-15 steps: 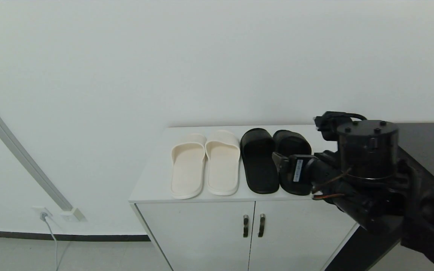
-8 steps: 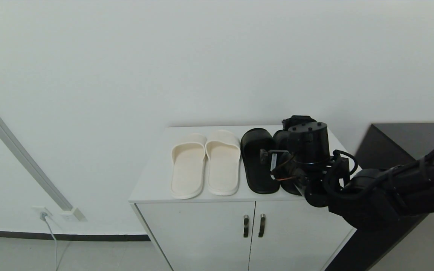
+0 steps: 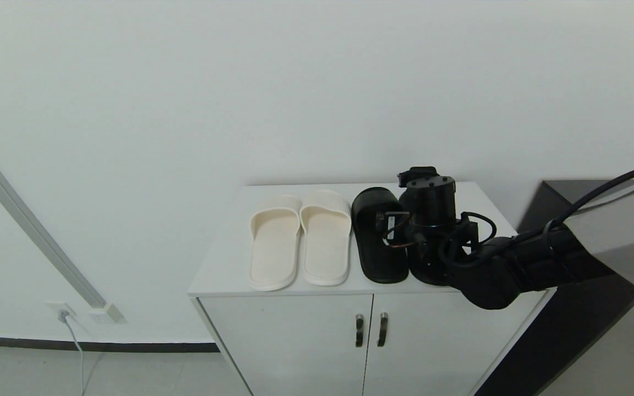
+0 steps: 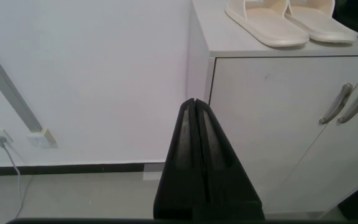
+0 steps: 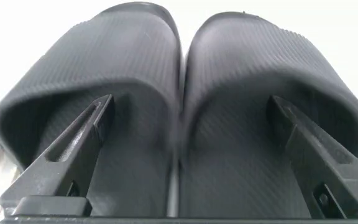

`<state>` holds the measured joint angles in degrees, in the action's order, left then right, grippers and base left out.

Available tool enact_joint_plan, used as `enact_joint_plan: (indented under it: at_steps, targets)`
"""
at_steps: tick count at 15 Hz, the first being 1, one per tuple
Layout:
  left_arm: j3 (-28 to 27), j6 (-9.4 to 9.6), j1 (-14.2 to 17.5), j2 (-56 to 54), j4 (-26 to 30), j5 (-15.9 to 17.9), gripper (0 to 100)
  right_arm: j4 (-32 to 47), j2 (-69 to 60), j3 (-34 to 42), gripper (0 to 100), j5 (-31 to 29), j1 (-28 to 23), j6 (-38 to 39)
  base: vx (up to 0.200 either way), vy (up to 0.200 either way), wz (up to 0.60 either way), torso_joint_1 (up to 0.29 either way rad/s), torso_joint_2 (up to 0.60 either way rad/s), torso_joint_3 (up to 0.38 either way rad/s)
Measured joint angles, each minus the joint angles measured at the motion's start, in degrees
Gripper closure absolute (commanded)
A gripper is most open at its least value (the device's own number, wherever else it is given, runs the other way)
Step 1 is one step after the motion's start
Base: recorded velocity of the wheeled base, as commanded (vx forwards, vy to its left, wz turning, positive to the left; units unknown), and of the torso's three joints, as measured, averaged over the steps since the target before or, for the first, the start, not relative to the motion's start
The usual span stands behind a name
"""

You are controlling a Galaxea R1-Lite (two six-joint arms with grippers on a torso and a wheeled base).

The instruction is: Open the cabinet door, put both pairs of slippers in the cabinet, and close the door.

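A white cabinet (image 3: pixel 223 264) stands against the wall, both doors shut, with two handles (image 3: pixel 370 329) at the middle seam. On its top lie a cream pair of slippers (image 3: pixel 299 242) on the left and a black pair (image 3: pixel 377 236) on the right. My right arm's wrist (image 3: pixel 430 220) hangs over the right black slipper and hides most of it. In the right wrist view my right gripper (image 5: pixel 191 102) is open, one finger over each black slipper (image 5: pixel 247 93), holding nothing. My left gripper (image 4: pixel 194 124) is shut and empty, low in front of the cabinet's left corner (image 4: pixel 211 59).
A dark piece of furniture (image 3: pixel 570 330) stands right of the cabinet. A wall socket with a cable (image 3: pixel 64 316) and a slanted grey conduit (image 3: pixel 25 220) are on the wall to the left. The floor in front of the left door is free.
My right arm has swung left and forward, from beside the cabinet's right edge to above the black slippers. The slippers and doors have not moved.
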<state>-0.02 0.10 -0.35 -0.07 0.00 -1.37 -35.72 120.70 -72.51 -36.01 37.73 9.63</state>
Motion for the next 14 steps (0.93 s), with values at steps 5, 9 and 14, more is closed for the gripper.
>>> enact_joint_plan:
  at_steps: [5, 9, 14]
  targets:
    - [0.02, 0.0, 0.02, 0.0, 0.0, -0.02, 100, -3.74, 4.3, -3.56, 100, 0.38, -0.99, -2.66, 0.0, 0.0, 0.0, 0.0, 0.0, 0.0]
    - [0.02, 0.0, 0.0, 0.0, 0.0, -0.02, 100, -4.18, 4.96, -3.89, 100, 0.32, -1.18, -2.61, 0.0, 0.0, 0.0, 0.0, 0.0, 0.0]
    - [0.0, -0.07, 0.0, 0.0, 0.0, -0.02, 100, -5.44, 4.02, -2.49, 100, 0.49, -1.49, -2.72, 0.0, 0.0, 0.0, 0.0, 0.0, 0.0]
